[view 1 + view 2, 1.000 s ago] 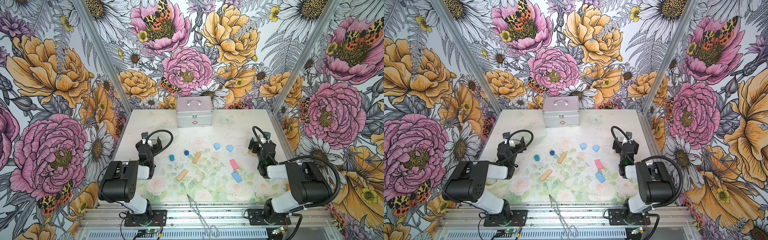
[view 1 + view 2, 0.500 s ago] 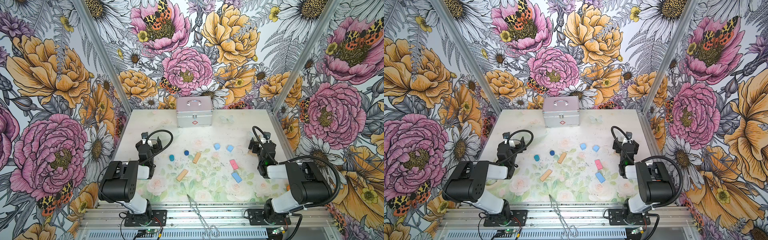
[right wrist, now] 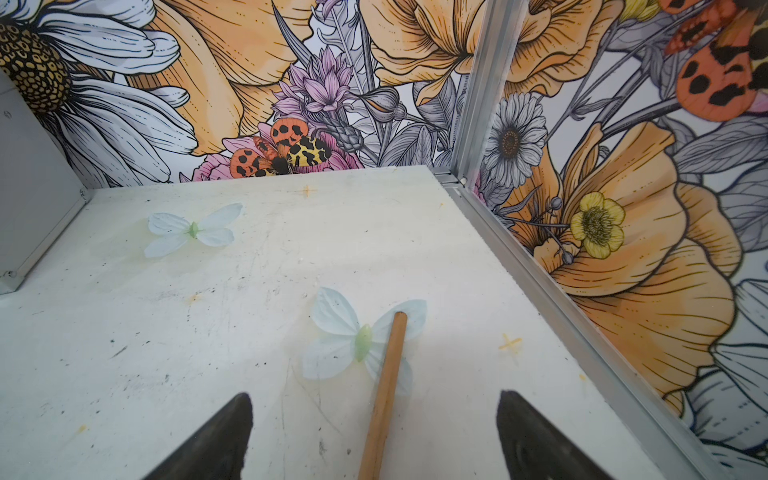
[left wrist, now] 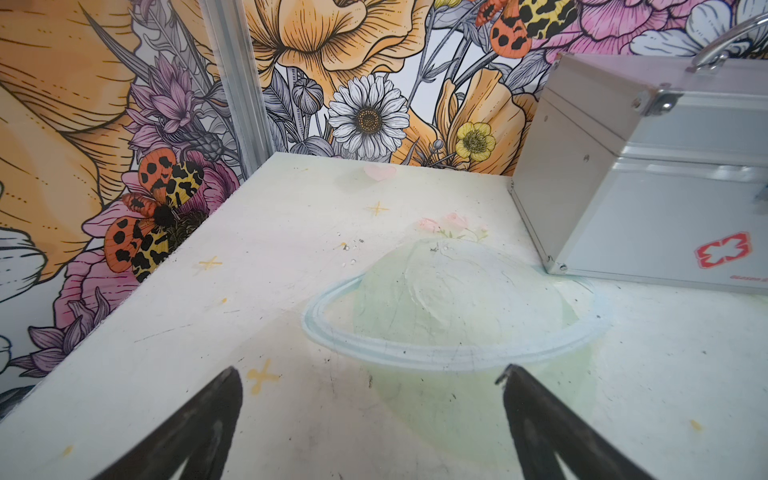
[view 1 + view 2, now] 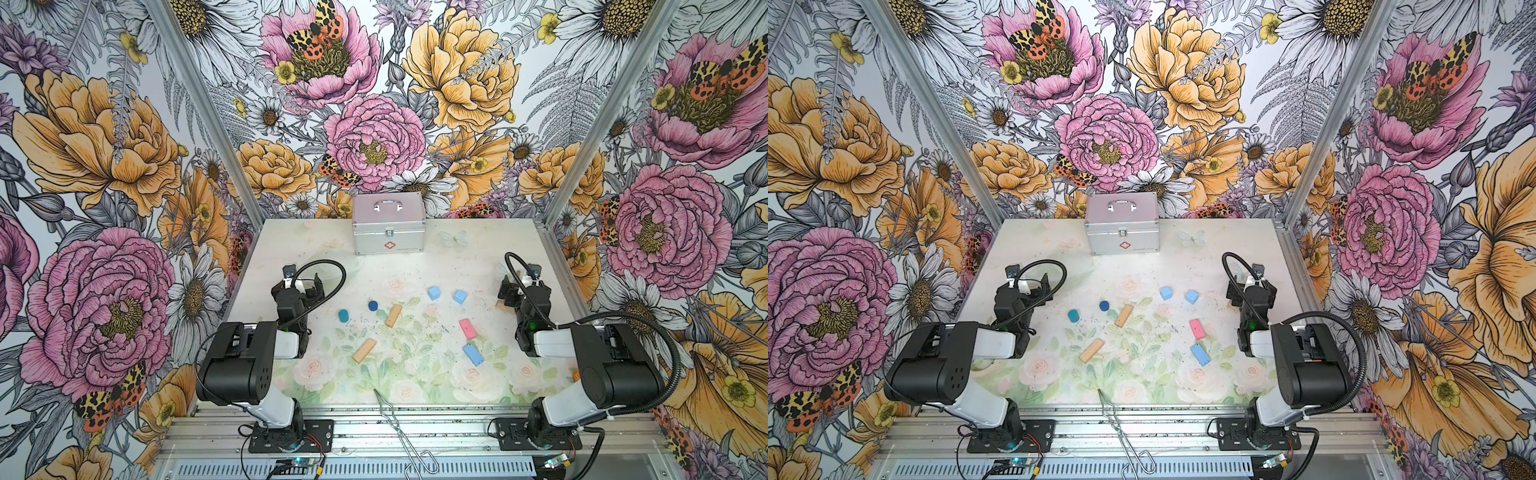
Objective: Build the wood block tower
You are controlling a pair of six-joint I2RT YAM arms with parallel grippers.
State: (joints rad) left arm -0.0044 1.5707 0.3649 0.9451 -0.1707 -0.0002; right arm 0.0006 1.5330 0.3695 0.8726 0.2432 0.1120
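The wood blocks lie singly on the table in both top views: two light blue cubes (image 5: 433,293) (image 5: 460,296), a dark blue cylinder (image 5: 372,306), a teal cylinder (image 5: 343,315), two tan planks (image 5: 392,316) (image 5: 364,350), a pink slab (image 5: 468,328) and a blue slab (image 5: 473,355). No tower is in view. My left gripper (image 4: 370,374) is open over bare table at the left. At the right my right gripper (image 3: 375,398) is open, and a thin wooden stick (image 3: 384,395) lies lengthwise between its fingertips (image 3: 243,405), untouched.
A silver metal case (image 5: 388,228) stands at the back middle, close to the left gripper's far side (image 4: 648,199). Metal tongs (image 5: 395,419) lie over the front edge. Aluminium posts and flowered walls close in the table's sides (image 3: 540,282).
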